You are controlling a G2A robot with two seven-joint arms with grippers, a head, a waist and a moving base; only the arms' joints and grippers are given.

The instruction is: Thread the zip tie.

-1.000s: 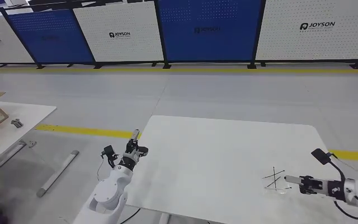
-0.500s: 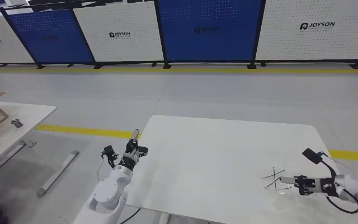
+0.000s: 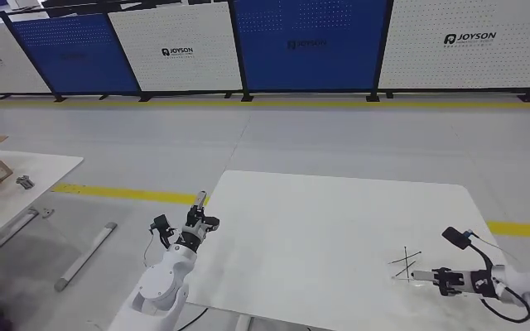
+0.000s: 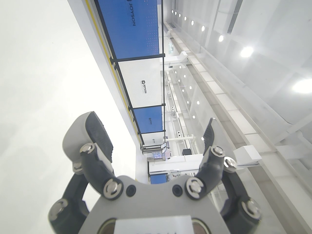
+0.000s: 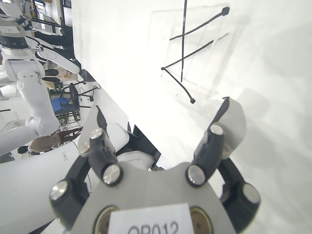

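Right hand (image 5: 162, 103), fingers spread with nothing between them, held low over the white surface (image 3: 331, 232) just beside a small cluster of black zip ties (image 5: 182, 37). The left hand (image 4: 152, 118), likewise spread and empty, stands at the opposite side of the surface, well apart from the ties. The ties lie flat and crossed on a clear sheet (image 5: 224, 40) in the near right part of the surface. One long tie runs across two others, and a further strand ends in a head (image 5: 192, 101) closest to the right hand. Whether that strand is joined to its neighbour where they meet cannot be told. Likely hazards, as judged from this arrangement: (a) the ties are thin and lie flush on a smooth sheet, so closing fingers may skate over a strap and come up empty, or pinch the sheet's edge instead; (b) because the straps overlap, lifting one may drag or flick the others, and a broad finger pad may catch two at once; (c) a low approach may push the loose sheet along the surface and carry the whole cluster with it; (d) a grasp taken at mid-strap leaves the tail drooping, which makes it hard to line up with the small opening in the head; (e) a tail presented the wrong way round may not lock, and neither the strap's toothed side nor the head's opening can be made out here.
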